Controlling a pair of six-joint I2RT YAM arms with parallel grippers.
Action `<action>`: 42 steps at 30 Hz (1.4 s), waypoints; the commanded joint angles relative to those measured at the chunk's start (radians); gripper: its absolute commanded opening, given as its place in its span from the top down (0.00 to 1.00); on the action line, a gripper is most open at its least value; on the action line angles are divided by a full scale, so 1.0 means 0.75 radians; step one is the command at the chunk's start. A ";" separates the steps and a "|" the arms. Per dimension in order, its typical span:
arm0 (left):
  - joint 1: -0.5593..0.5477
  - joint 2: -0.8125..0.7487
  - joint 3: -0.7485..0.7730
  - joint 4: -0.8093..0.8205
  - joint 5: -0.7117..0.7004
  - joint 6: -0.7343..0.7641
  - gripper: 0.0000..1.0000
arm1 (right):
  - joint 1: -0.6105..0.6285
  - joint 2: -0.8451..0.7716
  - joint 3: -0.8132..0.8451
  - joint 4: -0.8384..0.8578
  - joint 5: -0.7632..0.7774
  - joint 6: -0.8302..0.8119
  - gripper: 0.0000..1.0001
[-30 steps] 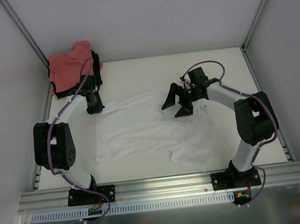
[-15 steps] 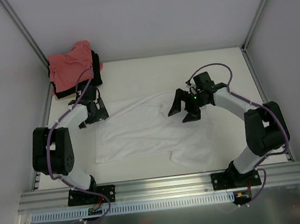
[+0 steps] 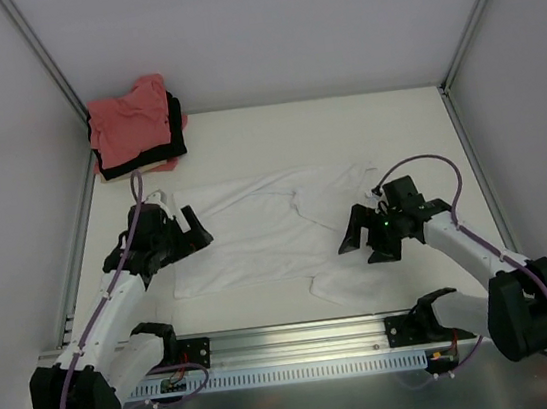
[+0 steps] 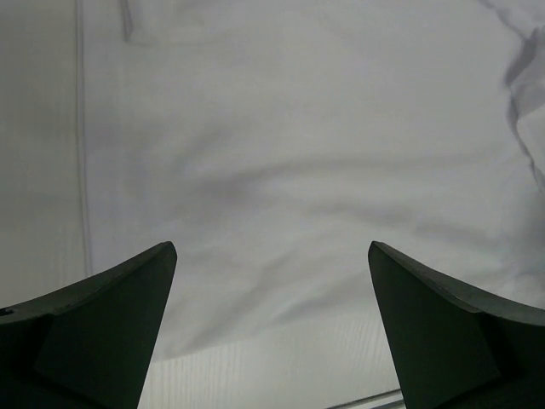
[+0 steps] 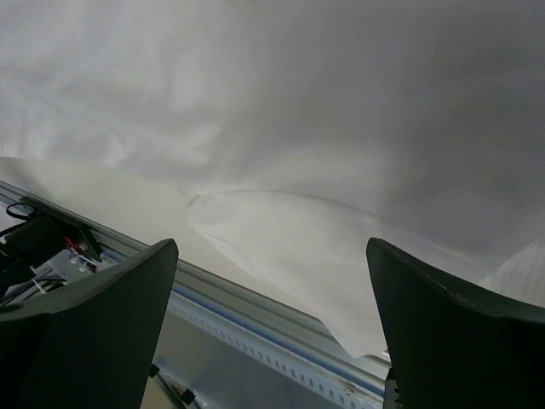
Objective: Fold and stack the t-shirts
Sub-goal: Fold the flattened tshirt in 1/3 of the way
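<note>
Fabric of the white t-shirt (image 3: 257,232) is spread flat on the table (image 3: 345,135), the left gripper (image 3: 196,230) and right gripper (image 3: 360,247) held wide open over its opposite ends. A salmon-pink shirt (image 3: 129,121), seemingly folded, is stacked on a black shirt (image 3: 175,122) far-left.

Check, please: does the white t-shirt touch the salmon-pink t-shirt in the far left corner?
Apart. The top external view shows a strip of bare table between the white t-shirt and the salmon-pink t-shirt, which lies on a black t-shirt.
</note>
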 commanded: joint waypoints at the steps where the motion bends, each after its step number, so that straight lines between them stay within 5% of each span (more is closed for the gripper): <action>1: -0.009 -0.026 -0.136 0.014 0.167 -0.102 0.01 | -0.002 0.065 -0.049 0.096 0.006 0.020 0.00; 19: -0.009 0.483 -0.071 0.177 0.044 -0.130 0.01 | -0.035 0.565 0.106 0.276 -0.035 0.003 0.00; 34: -0.009 1.115 0.516 0.112 0.025 -0.073 0.01 | -0.240 0.844 0.269 0.307 -0.150 -0.044 0.00; 42: -0.007 1.367 0.835 0.022 0.050 -0.046 0.01 | -0.266 1.029 0.586 0.250 -0.175 -0.025 0.00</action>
